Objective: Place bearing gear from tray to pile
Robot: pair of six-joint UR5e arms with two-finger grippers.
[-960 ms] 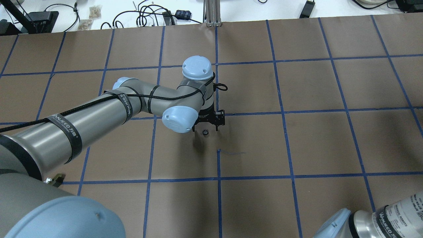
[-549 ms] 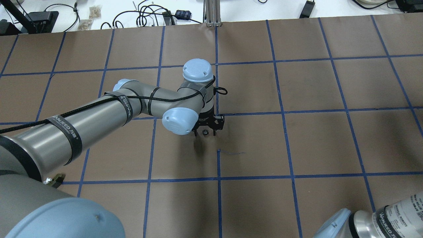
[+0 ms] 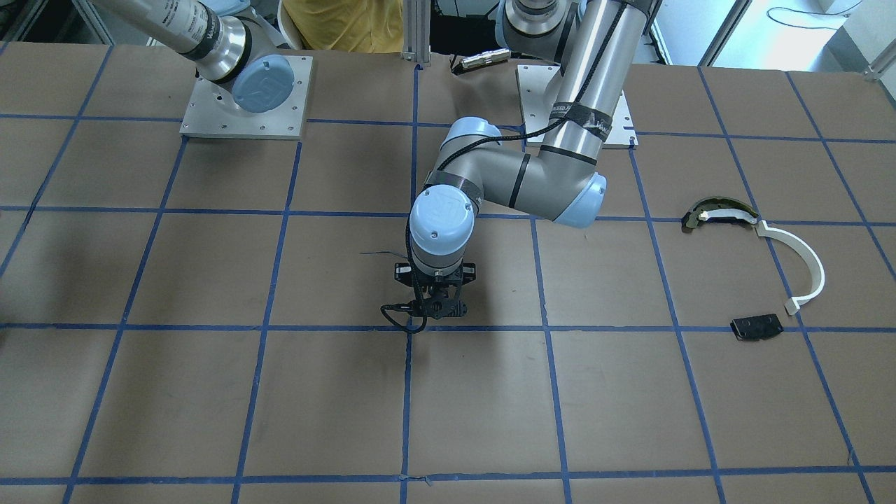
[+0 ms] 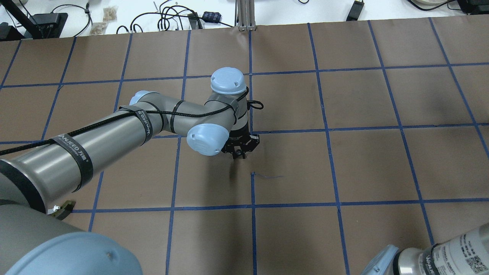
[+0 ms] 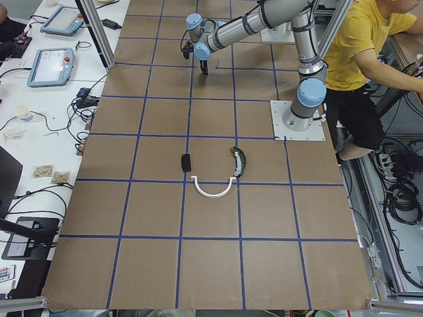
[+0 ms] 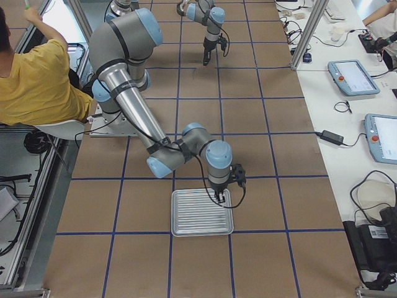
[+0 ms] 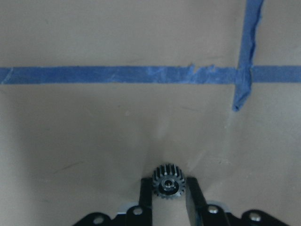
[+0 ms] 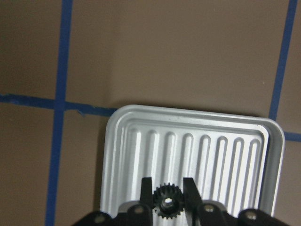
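My left gripper point(image 4: 238, 154) is shut on a small dark toothed bearing gear point(image 7: 168, 181) at the paper-covered table's middle; the left wrist view shows the gear pinched between the fingertips just above the paper. My right gripper point(image 8: 167, 197) is shut on a second gear point(image 8: 166, 202) and holds it over the ribbed silver tray point(image 8: 197, 141), which also shows in the exterior right view point(image 6: 192, 217). The pile lies far toward the robot's left: a white curved arc point(image 3: 801, 262), a dark curved piece point(image 3: 717, 212) and a flat black plate point(image 3: 756, 327).
Brown paper with a blue tape grid point(image 4: 328, 130) covers the table. Cables and small devices point(image 4: 172, 17) lie along the far edge. A person in yellow point(image 5: 370, 59) sits beside the robot bases. The end of the dark curved piece shows by my left arm in the top view.
My left gripper came down around the gear lying on the paper and shut on it; a second ago its fingers stood open with the gear between them. The right arm lifted clearly and moved sideways.
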